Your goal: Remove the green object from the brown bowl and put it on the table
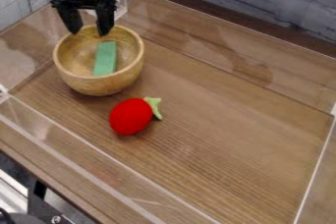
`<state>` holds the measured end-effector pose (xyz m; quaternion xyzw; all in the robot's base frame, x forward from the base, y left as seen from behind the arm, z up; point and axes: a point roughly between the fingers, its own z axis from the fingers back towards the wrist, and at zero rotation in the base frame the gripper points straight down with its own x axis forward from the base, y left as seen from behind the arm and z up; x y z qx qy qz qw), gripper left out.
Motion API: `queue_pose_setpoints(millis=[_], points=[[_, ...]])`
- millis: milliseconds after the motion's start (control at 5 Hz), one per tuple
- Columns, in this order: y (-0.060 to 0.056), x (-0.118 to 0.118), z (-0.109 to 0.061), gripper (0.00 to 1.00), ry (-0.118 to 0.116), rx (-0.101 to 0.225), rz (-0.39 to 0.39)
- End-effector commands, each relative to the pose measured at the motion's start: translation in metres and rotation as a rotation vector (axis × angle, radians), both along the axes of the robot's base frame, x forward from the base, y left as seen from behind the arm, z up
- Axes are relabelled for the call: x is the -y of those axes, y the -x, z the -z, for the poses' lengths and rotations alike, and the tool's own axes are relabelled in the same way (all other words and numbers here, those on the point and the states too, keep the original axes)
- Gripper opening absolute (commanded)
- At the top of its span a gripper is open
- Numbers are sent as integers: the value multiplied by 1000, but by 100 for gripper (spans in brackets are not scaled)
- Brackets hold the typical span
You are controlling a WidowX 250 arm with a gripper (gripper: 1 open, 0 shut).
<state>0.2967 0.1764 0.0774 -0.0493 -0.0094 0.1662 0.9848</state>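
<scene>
We saw the gripper [84, 20] at the upper left of the frame, its two dark fingers [63, 17] spread apart and pointing down, with nothing between them; it was released and empty, hanging over the far rim of the brown bowl [82, 80] rather than down inside it. We counted one bowl, round and thick-walled, sitting in the left part of the frame on the table [223, 120]. Inside it lay one green object [105, 58], a flat light green bar resting against the inner wall, its upper end just below the fingertips; we could not tell whether the fingers touched it, though they did not clasp it. We counted one red toy [132, 116] with a small green leaf, lying on the tabletop below and to the right of the bowl, near it but apart from it. We saw clear walls [79, 184] edging the wood-grain surface along the left, the bottom and the right of the frame. The green bar was in the bowl and not on the tabletop.
</scene>
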Motion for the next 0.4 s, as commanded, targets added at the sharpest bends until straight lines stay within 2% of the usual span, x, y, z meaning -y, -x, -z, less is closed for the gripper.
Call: queue_pose_setpoints(millis=[0, 200], points=[[-5, -2, -8, 100, -38, 26, 25], [-5, -1, 1, 100, -44, 8, 56]])
